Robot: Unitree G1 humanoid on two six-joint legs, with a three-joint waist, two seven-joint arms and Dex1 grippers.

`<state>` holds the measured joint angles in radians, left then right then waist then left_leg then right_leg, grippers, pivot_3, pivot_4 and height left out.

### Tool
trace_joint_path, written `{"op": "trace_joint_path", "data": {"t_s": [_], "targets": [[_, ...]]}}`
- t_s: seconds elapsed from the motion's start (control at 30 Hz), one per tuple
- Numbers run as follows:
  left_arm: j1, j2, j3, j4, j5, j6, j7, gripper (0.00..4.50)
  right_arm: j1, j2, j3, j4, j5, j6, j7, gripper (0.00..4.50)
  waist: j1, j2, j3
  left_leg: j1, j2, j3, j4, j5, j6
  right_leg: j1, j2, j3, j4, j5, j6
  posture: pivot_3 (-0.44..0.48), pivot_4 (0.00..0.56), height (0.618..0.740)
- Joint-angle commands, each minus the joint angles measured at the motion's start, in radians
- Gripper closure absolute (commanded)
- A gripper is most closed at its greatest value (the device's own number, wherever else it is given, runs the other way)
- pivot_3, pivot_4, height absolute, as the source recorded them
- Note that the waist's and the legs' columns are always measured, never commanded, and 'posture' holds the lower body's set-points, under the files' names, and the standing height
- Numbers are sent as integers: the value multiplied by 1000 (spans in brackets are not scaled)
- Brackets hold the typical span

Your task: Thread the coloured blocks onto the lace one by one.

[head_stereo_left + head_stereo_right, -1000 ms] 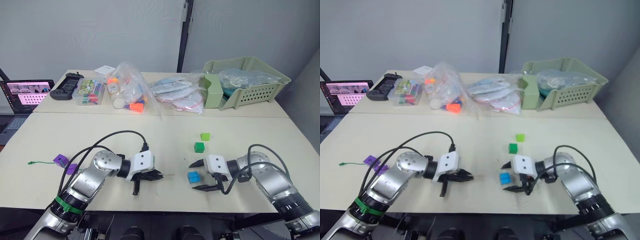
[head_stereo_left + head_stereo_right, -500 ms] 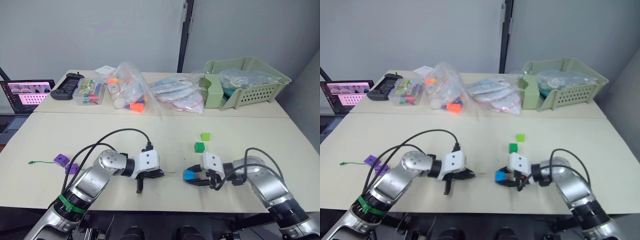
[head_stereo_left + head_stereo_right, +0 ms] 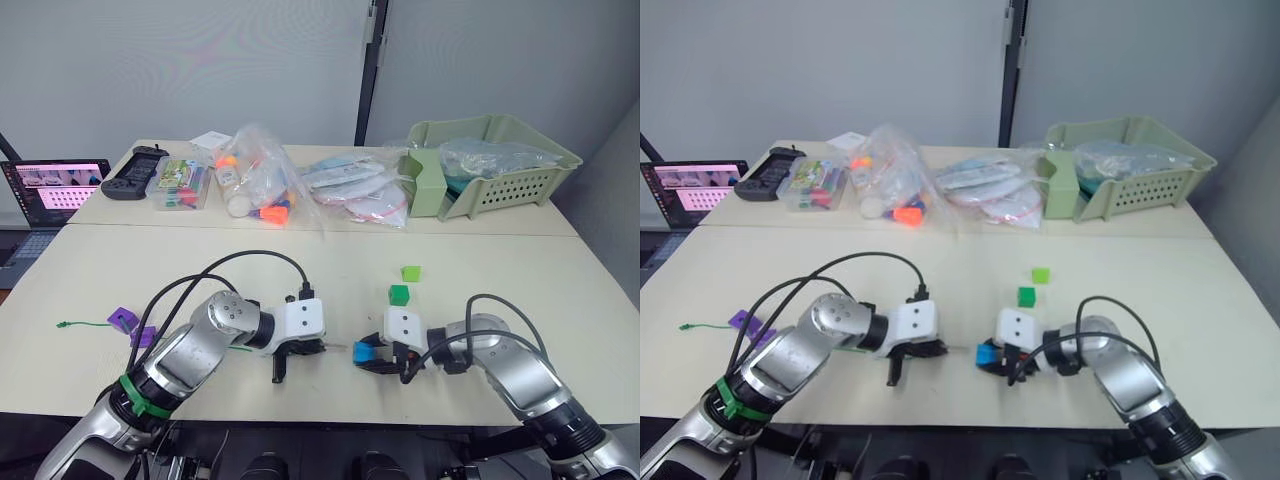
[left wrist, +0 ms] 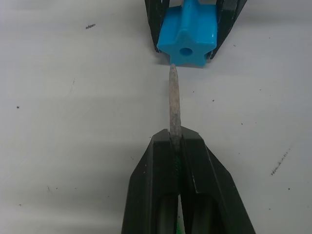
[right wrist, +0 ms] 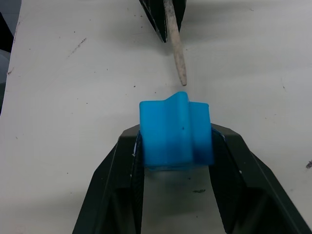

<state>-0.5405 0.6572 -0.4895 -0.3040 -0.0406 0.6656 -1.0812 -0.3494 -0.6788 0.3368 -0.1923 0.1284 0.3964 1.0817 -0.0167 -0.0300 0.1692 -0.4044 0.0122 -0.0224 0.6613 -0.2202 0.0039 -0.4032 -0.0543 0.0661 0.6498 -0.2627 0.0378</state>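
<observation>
My right gripper (image 3: 366, 356) is shut on the bright blue block (image 3: 362, 352), just above the table, with the block's hole (image 4: 185, 50) facing my left gripper. My left gripper (image 3: 316, 347) is shut on the lace's stiff pale tip (image 4: 174, 105). The tip's end sits right at the block's face, slightly to one side of the hole. The green lace (image 3: 75, 324) trails off to the left past two purple blocks (image 3: 120, 319). A dark green block (image 3: 399, 294) and a light green block (image 3: 410, 272) lie behind the right gripper.
Along the back of the table are a laptop (image 3: 55, 190), a black controller (image 3: 133, 172), a clear box of toys (image 3: 182, 185), bagged toys (image 3: 255, 185), plastic packets (image 3: 355, 190) and a green basket (image 3: 500, 160). Black cables loop over both arms.
The right gripper, open around the blue block a second ago, has shut on it and carried it left. The left gripper has barely moved; the right one has brought the block up to the lace tip.
</observation>
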Motion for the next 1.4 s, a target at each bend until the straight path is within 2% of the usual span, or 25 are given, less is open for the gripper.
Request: {"op": "trace_joint_path", "data": {"t_s": [0.03,0.6,1.17,1.4], "targets": [[-25,7,-9,-49,6,37,-4,4500,-11,1,10,-12,-29,21,-21,3160,0,0,0,0,0,0,0,0,0,0,0,0,0,0,0,0,150,740],[-59,-42,-47,-26,10,64,33,4500,-38,20,26,-52,-21,75,-36,3160,-1,0,0,0,0,0,0,0,0,0,0,0,0,0,0,0,150,740],[-62,-127,-43,41,-24,-14,21,4500,-52,68,42,-91,-33,132,-57,3161,2,0,0,0,0,0,0,0,0,0,0,0,0,0,0,0,150,740],[-45,-106,-18,44,-32,-17,2,4500,-33,47,37,-86,-35,116,-42,3161,2,0,0,0,0,0,1,0,0,0,0,0,0,0,0,0,150,740]]}}
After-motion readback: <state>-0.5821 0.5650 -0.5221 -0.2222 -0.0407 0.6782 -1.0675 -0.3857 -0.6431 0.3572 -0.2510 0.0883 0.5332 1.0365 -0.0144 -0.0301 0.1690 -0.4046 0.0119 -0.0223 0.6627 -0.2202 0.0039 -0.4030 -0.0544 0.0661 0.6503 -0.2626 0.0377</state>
